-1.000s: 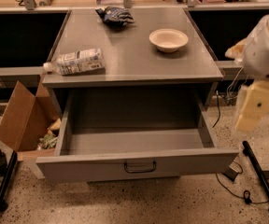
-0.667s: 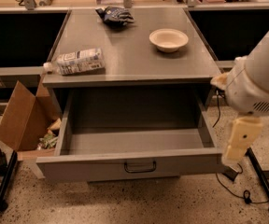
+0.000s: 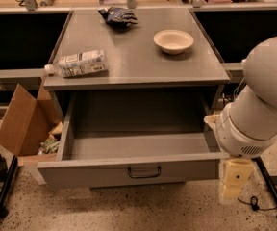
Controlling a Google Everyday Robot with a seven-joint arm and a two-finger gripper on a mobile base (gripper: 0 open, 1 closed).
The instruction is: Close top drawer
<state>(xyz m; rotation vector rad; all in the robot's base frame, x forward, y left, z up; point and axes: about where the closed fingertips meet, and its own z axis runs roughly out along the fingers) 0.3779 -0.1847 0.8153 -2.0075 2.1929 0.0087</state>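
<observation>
The top drawer (image 3: 129, 170) is a wide grey metal drawer pulled fully out of the grey cabinet (image 3: 138, 78), and its inside is bare. Its flat front has a small dark bar handle (image 3: 144, 172) at the centre. My white arm (image 3: 263, 105) reaches down at the right of the drawer. My gripper (image 3: 232, 184) hangs below the arm, just past the right end of the drawer front, at about the height of the cabinet top. It holds nothing that I can see.
On the cabinet top lie a plastic bottle (image 3: 78, 63), a white bowl (image 3: 173, 41) and a dark chip bag (image 3: 118, 16). An open cardboard box (image 3: 25, 121) with rubbish stands at the left. Black table legs (image 3: 4, 189) and cables (image 3: 268, 201) lie on the speckled floor.
My arm and gripper have moved down and toward the camera along the drawer's right side, from above cabinet-top height to about the level of the cabinet top. The drawer has not moved.
</observation>
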